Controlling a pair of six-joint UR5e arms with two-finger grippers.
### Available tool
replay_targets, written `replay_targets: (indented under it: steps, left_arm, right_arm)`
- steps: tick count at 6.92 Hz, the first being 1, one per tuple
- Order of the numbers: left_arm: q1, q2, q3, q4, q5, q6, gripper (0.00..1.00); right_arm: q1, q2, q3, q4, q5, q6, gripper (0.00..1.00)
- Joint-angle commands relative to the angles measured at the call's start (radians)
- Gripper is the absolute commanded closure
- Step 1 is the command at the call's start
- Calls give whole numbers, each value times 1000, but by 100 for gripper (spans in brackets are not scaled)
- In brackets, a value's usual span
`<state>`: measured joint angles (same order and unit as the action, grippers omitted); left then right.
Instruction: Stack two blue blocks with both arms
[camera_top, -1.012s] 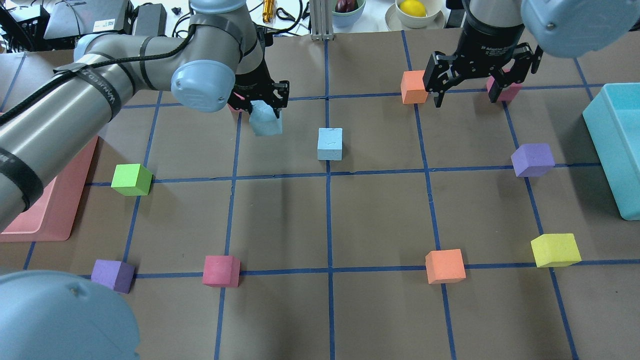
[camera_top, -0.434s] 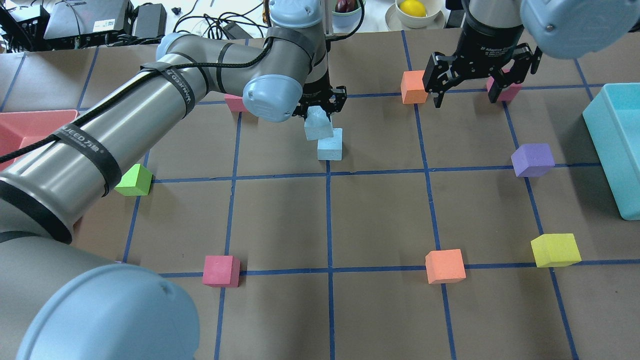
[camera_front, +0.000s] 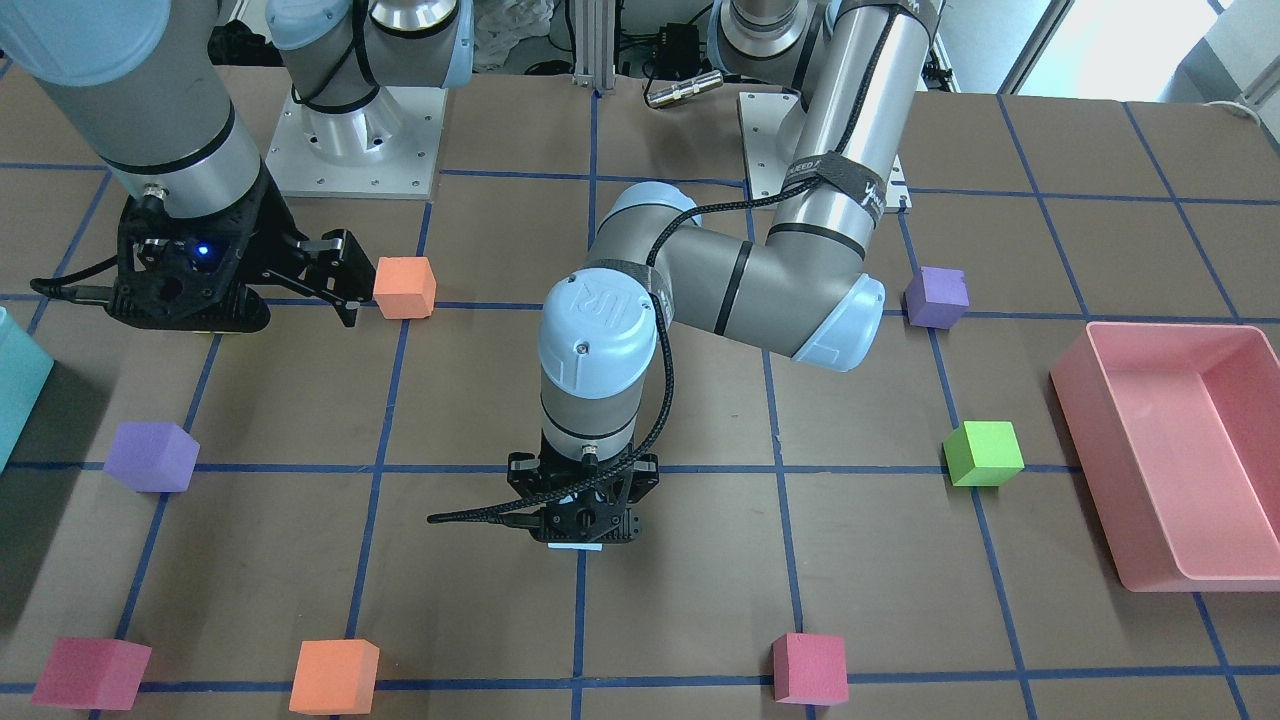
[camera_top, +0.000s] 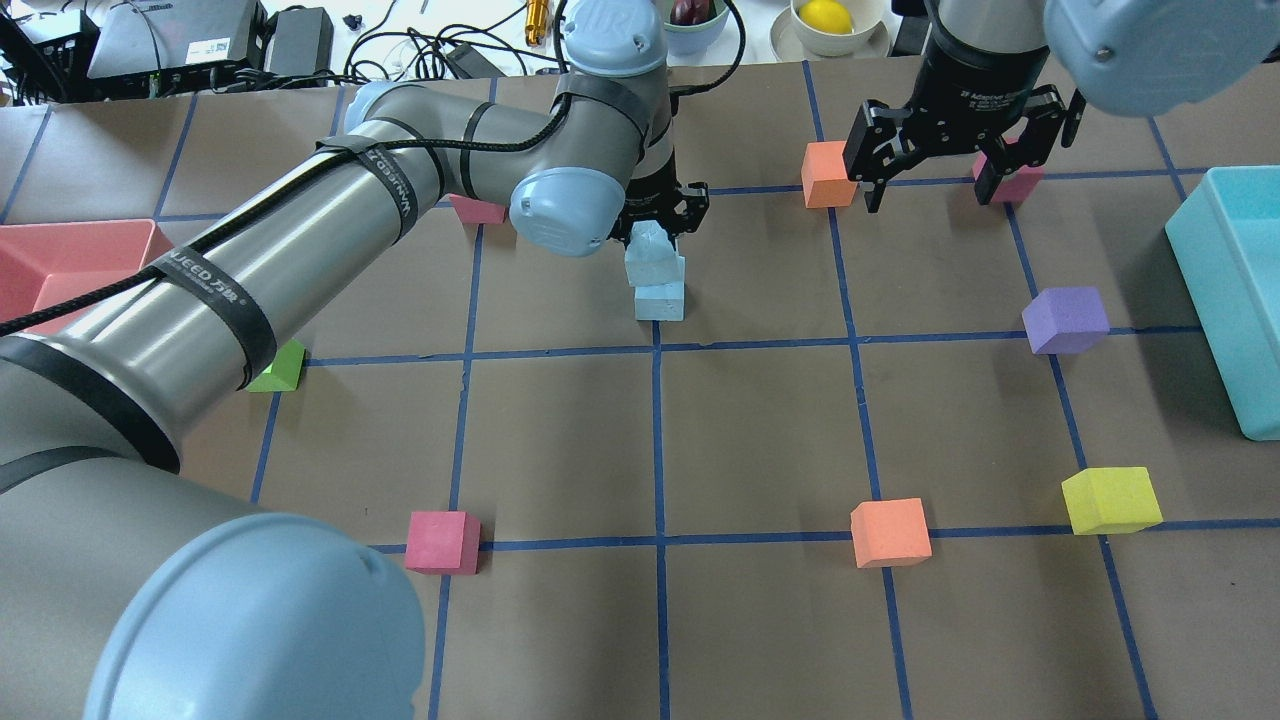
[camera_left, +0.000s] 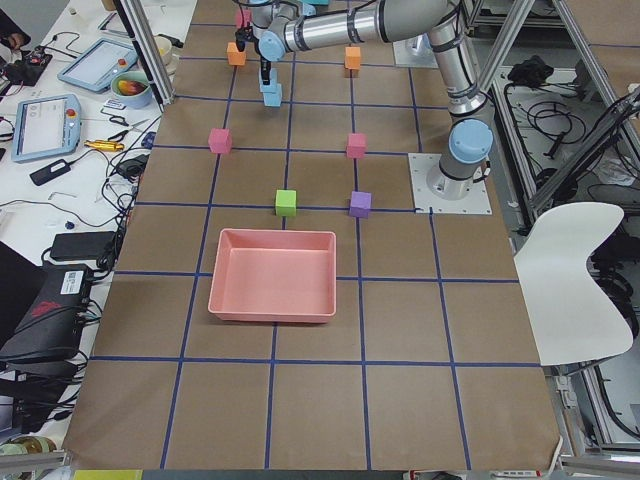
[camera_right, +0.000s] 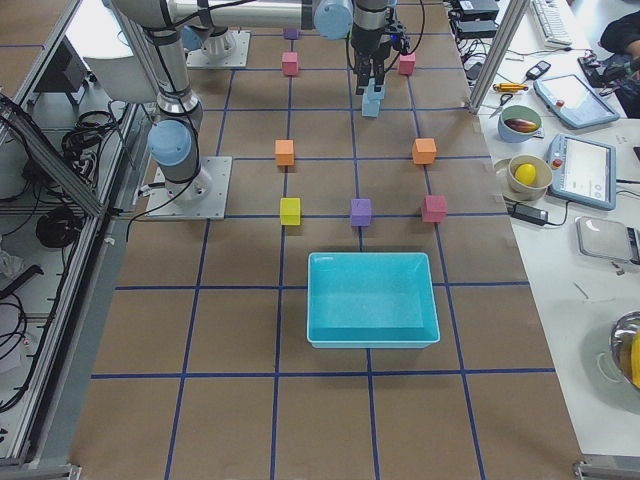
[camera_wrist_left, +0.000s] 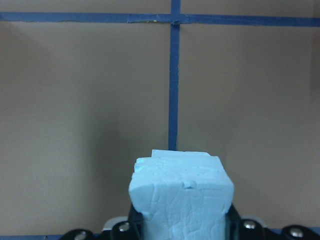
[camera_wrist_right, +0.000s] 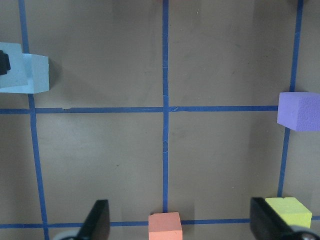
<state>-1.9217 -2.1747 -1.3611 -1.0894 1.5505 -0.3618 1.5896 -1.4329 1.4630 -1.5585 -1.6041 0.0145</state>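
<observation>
My left gripper (camera_top: 657, 232) is clamped on the held blue block (camera_top: 650, 258), with its black fingers pressing on opposite sides. This cube sits directly above the resting blue block (camera_top: 660, 301), which stands on the brown table (camera_top: 760, 430) against a blue tape line. In the overhead view the held cube looks slightly tilted and covers the top of the resting blue block. I cannot tell whether the two are touching.

From the left wrist camera, the held cube fills the lower centre. It is pale sky-blue foam with fine cracks across its face and a chipped upper corner. A thin edge of the resting blue block shows just behind it.

My right gripper (camera_top: 930, 192) hangs wide open and empty, well apart from the resting blue block. Both fingers are high above the table. Its wrist camera sees the resting blue block at the far left edge.
</observation>
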Motion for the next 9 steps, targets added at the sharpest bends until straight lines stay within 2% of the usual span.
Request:
replay_targets:
  steps: [1,4,5,6,7,8,9]
  left_arm:
    - [-8,-2,-6,2,0,0,100]
    - [-11,-17,-10,-1,11,10,100]
    - [-13,-22,-12,0,16,11,31]
    - [-13,-24,-12,3,16,-3,15]
    - [-13,-22,-13,5,16,-3,8]
    - [-13,-17,-9,6,16,1,6]
    - [-3,13,0,6,7,7,0]
  right_arm:
    - [4,-15,-10,0,1,2,0]
    - [-8,-95,25,40,-8,-1,0]
    - [-10,-95,25,75,-5,1,0]
    - [-10,-97,25,75,-5,2,0]
    - [-10,-97,25,75,-4,2,0]
    - [-10,-95,25,75,-4,2,0]
    - [-10,-95,25,69,-8,-10,0]
